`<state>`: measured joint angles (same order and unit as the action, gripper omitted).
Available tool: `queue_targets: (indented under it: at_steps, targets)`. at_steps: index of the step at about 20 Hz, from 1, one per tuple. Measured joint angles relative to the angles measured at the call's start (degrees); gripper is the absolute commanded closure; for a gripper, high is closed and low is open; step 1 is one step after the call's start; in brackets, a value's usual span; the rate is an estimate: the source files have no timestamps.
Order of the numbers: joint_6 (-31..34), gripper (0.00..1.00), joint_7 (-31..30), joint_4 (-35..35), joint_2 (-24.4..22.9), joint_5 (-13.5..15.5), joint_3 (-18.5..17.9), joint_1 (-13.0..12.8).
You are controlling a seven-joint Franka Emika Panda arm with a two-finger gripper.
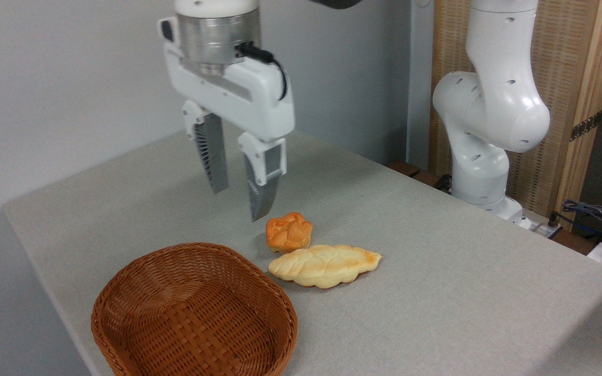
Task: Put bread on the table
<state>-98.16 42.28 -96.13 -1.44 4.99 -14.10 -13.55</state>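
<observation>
The bread (325, 266), a long pale-yellow braided loaf with toasted tips, lies flat on the grey-clothed table (437, 292), just right of the wicker basket. My gripper (239, 204) hangs in the air above and to the left of the loaf, well clear of it. Its two fingers are apart and hold nothing.
A small round orange knotted bun (289, 232) sits on the cloth, touching the loaf's far side. The brown wicker basket (195, 313) stands empty at the front left. The arm's white base (484, 156) rises at the table's back right, with cables (593, 211) beside it.
</observation>
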Motion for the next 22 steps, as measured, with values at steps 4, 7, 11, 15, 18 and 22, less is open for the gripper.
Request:
queue_targets:
  at_steps: [4,7,11,15,18,22]
  targets:
    - [0.0,0.0,0.0,3.3,2.7,0.0,0.0,-0.1]
    - [0.1,0.0,0.0,4.6,3.1,0.0,-0.2,-0.1]
    - [0.3,0.0,-0.2,5.1,3.6,0.0,1.5,0.6]
    - [2.3,0.0,-4.1,5.2,3.6,0.0,8.5,5.2]
    - [5.3,0.0,-6.7,5.4,3.6,0.0,9.4,5.7]
    - [6.8,0.0,-6.7,5.7,3.6,0.0,9.4,6.2]
